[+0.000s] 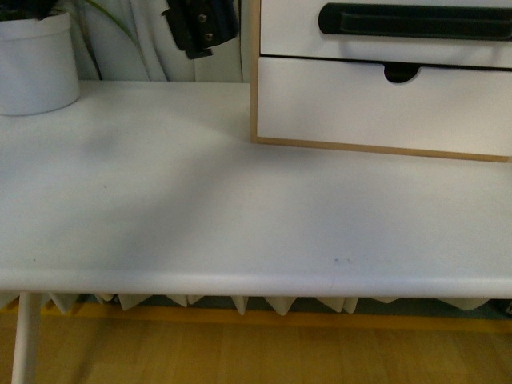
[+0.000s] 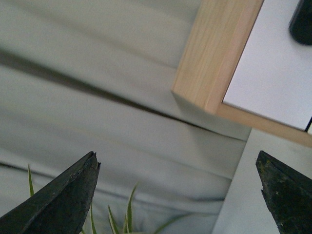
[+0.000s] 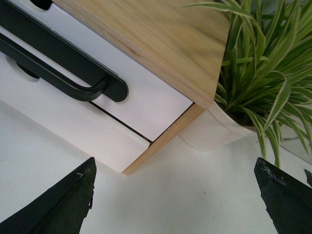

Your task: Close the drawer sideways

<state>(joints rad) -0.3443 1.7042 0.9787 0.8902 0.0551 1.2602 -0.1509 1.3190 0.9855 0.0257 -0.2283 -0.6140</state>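
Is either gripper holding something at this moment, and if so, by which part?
Nothing is held. The left gripper and the right gripper are both open and empty.

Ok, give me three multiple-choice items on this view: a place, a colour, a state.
1. The cabinet stands: A at the far right of the table; B on the floor; C at the table's near edge.
2. The drawer has a handle coloured: A white; B black; C wood.
3. The right gripper is: A shut on the handle; B open, empty; C shut on a leaf.
Answers: A, its frame rests on the table; B, dark bar on white front; B, fingers wide apart, nothing between.
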